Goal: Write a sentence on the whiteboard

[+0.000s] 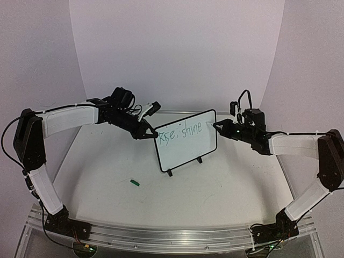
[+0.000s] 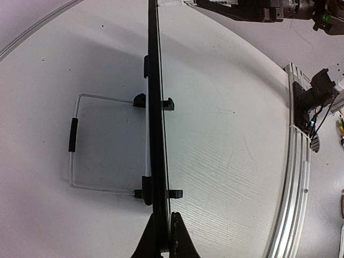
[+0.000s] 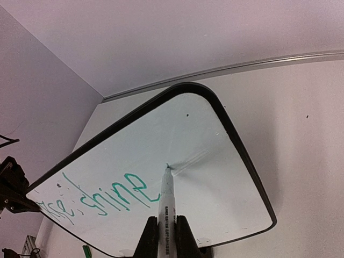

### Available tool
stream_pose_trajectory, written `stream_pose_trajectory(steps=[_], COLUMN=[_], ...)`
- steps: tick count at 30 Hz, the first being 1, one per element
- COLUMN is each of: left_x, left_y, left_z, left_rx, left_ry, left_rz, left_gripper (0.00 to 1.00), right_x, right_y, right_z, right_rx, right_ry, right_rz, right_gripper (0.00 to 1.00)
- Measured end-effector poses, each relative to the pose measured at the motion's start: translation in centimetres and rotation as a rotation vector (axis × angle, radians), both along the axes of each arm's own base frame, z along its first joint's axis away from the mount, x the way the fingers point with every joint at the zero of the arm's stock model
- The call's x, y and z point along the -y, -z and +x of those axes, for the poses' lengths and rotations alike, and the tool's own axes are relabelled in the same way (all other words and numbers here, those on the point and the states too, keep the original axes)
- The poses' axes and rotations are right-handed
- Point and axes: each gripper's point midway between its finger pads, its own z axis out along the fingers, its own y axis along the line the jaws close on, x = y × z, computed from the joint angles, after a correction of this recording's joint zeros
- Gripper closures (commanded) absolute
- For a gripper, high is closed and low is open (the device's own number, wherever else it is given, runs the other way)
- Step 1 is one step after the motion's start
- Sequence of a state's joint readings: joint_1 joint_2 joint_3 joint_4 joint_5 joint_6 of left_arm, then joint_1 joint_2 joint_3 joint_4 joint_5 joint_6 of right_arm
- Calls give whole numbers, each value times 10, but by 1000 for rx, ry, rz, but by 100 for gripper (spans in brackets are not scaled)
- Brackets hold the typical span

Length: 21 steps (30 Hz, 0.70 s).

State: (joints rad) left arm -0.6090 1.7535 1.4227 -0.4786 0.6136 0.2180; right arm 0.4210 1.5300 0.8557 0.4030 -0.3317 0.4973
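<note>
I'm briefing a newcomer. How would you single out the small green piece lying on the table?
Find the whiteboard standing mid-table. Toward the near edge and left of it, the green piece lies alone on the white table. It is the only loose coloured thing, touching nothing.

Whiteboard (image 1: 188, 153): plain white face, thin black frame, two black feet.
Sentence (image 1: 183, 132): thin green strokes on the white.
Marker (image 3: 166, 201): white barrel with small black print, greenish tip.
Cap (image 1: 134, 183): green.
Table (image 1: 231, 183): white, with a faint fine grain and a few dark specks.
Left arm (image 1: 67, 119) and right arm (image 1: 293, 144): white covers, black joints.
Wire stand (image 2: 72, 134): silvery wire with one black sleeve.
Rail (image 1: 172, 235): bare silver metal.
Backdrop (image 1: 177, 54): pale, with a lilac tint.
</note>
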Motion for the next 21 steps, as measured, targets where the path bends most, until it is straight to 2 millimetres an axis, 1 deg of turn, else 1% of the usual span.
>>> stream_pose_trajectory(steps=[11, 21], left_x=[1, 1], left_y=[0, 0], left_z=[0, 0], left_rx=[2, 3], left_ry=[-1, -1], left_rz=[3, 3], left_gripper=[100, 100], right_x=[-3, 2], right_y=[5, 13], right_z=[-2, -2], right_rx=[-14, -35], right_ry=[-23, 3], right_rz=[3, -16], right_gripper=[100, 100])
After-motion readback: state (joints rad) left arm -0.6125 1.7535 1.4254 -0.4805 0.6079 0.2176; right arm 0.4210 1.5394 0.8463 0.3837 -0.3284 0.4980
